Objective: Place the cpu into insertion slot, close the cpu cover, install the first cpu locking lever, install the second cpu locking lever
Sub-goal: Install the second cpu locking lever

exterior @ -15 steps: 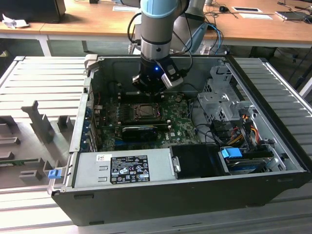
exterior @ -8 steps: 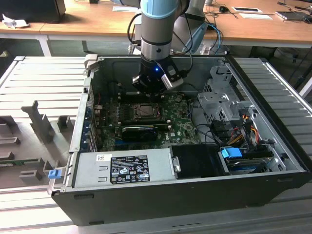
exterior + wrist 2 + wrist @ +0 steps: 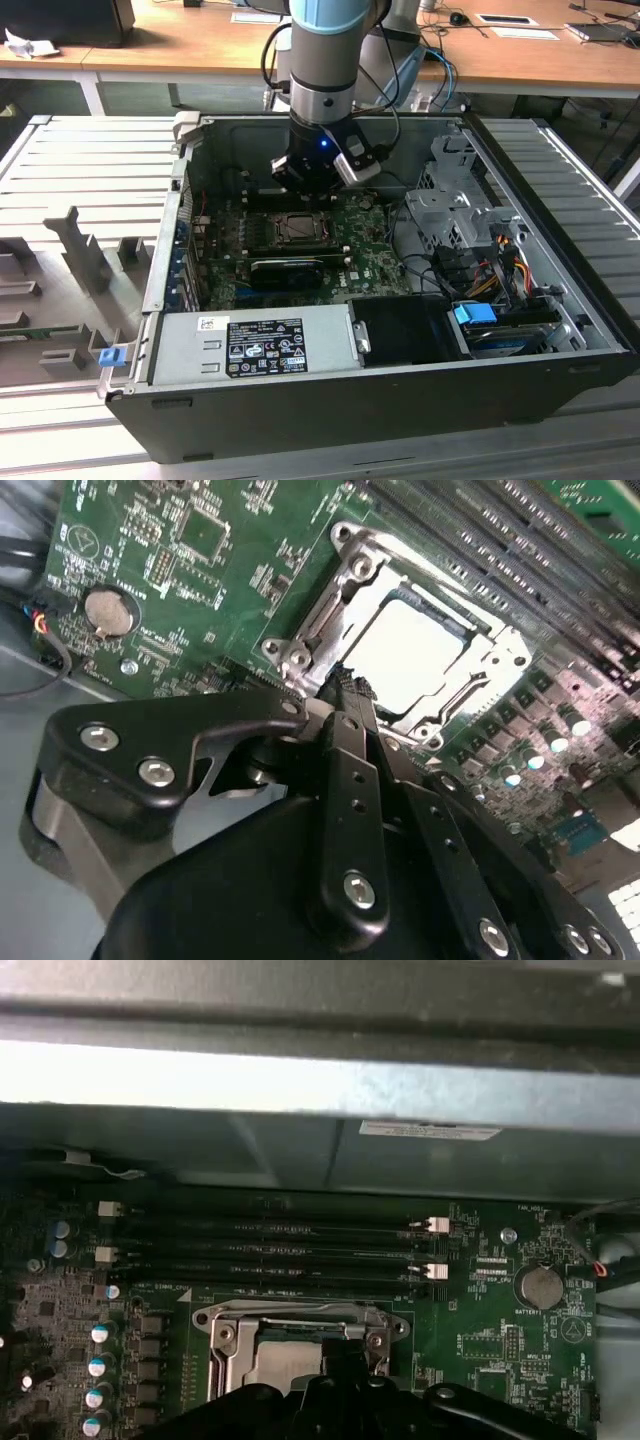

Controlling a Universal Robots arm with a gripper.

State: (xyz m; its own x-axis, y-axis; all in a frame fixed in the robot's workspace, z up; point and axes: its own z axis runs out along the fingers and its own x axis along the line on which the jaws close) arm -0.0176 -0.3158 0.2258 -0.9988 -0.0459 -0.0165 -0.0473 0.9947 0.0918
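Note:
The cpu lies flat in the insertion slot on the green board, its pale grey top showing through the window of the cpu cover. The cover is down over it. In the first wrist view the cover and the cpu sit just beyond the black fingers. My gripper hangs right over the socket's edge, shut, with nothing between the fingers. In the exterior view the gripper is low inside the case, just behind the socket.
Long memory slots run beside the socket. There is a coin battery on the board, and a long black card lies in front of the socket. The power supply, drive cage and case walls hem in the board.

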